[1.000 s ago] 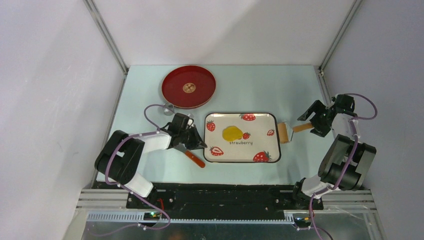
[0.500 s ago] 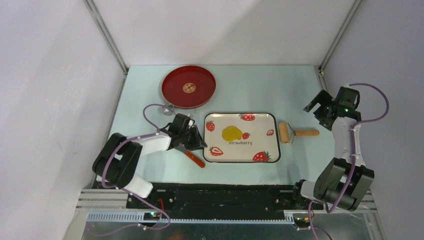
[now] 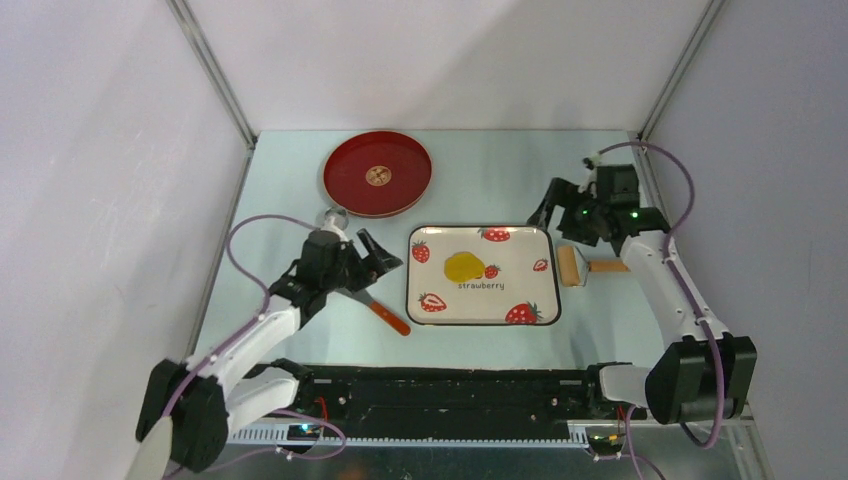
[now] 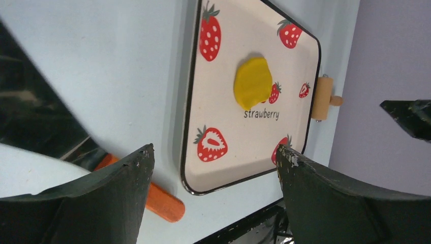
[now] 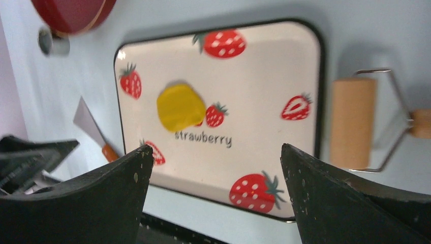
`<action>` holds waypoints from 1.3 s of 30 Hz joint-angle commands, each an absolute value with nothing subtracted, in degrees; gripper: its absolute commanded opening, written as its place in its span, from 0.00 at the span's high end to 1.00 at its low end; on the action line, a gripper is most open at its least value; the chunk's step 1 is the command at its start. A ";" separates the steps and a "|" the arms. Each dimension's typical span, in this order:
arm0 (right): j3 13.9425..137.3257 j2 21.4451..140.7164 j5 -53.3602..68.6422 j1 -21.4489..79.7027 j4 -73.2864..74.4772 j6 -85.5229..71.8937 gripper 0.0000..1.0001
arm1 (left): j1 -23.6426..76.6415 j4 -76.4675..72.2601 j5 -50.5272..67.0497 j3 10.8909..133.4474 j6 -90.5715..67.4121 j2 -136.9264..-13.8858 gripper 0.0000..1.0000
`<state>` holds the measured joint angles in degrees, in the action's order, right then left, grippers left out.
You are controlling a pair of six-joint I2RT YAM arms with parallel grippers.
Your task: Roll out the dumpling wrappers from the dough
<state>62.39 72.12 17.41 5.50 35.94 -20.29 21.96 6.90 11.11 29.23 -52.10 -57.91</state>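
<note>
The dough [image 3: 465, 267] is a flattened yellow patch left of centre on the strawberry tray [image 3: 520, 288]; it also shows in the wrist views [image 4: 252, 83] [image 5: 180, 107]. No dumpling wrappers are in view. The wooden roller [image 3: 570, 266] [image 5: 352, 122] lies on the table just off the tray's right edge, untouched. My left gripper [image 3: 381, 254] [image 4: 214, 149] hovers open and empty left of the tray. My right gripper [image 3: 561, 214] [image 5: 217, 147] is open and empty, above the tray's far right corner, behind the roller.
A scraper with an orange handle [image 3: 389, 317] [image 4: 160, 199] lies on the table below my left gripper. A red round plate [image 3: 377, 173] sits at the back left, with a small metal ring [image 5: 51, 41] beside it. Grey walls close both sides.
My left gripper opened and lifted back. My right gripper left the roller's handle on the table and swung left toward the tray's far right corner.
</note>
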 commanded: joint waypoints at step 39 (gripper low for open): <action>51.50 76.16 29.14 8.36 34.80 -17.83 0.01 | -7.83 25.76 9.19 54.98 -39.14 -81.28 0.58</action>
<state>51.53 76.79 26.98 8.73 35.62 -19.64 -6.85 29.80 6.72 50.50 -40.45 -77.56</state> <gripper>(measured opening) 0.993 0.454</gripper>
